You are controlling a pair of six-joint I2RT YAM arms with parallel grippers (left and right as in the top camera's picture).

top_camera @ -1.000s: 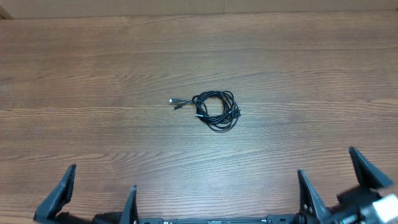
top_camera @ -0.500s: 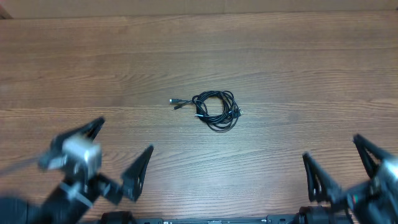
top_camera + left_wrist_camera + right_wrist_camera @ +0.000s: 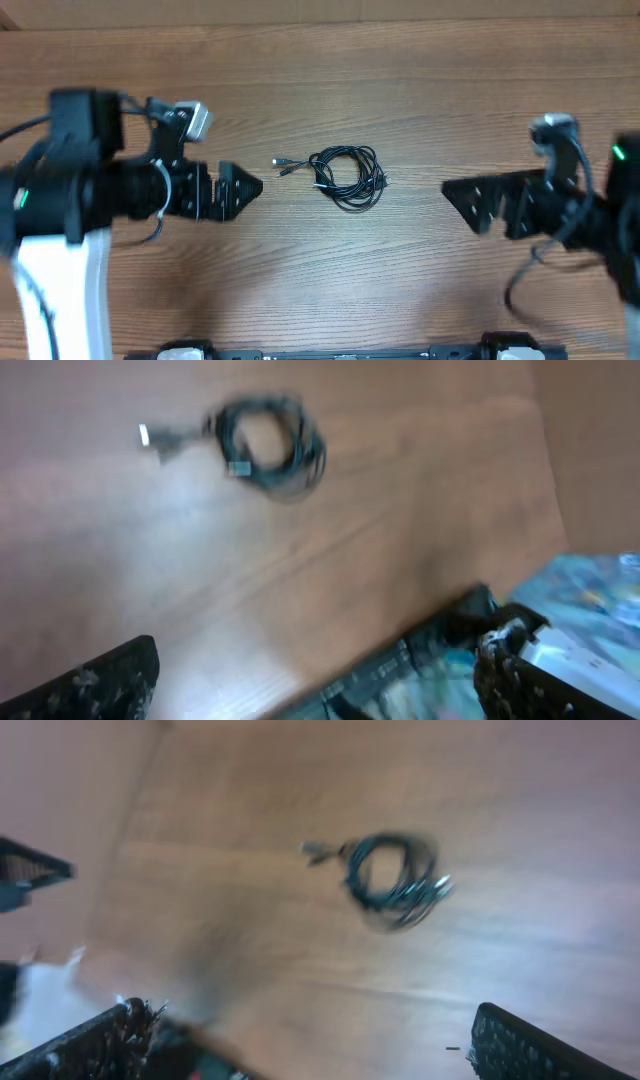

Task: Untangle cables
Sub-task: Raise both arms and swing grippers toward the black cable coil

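Observation:
The cables (image 3: 348, 178) lie as a small coil of thin black cords in the middle of the wooden table, with plug ends (image 3: 283, 165) sticking out to the left. My left gripper (image 3: 245, 188) hovers left of the coil, pointing at it, open and empty. My right gripper (image 3: 460, 198) hovers to its right, also open and empty. Neither touches the coil. The left wrist view shows the cables (image 3: 270, 445) blurred, far beyond the wide-open left gripper (image 3: 320, 690). In the right wrist view the cables (image 3: 395, 880) are blurred ahead of the open right gripper (image 3: 315, 1050).
The wooden table (image 3: 320, 80) stretches around the coil. The arms' mounting bar (image 3: 340, 353) runs along the near edge. The white left arm body (image 3: 50, 280) stands at the near left. The left wrist view catches the table's near edge and the mounting bar (image 3: 420, 660).
Both arms have swung up from the near edge to the table's middle, the left to the left of the coil, the right to its right. The cables have not moved.

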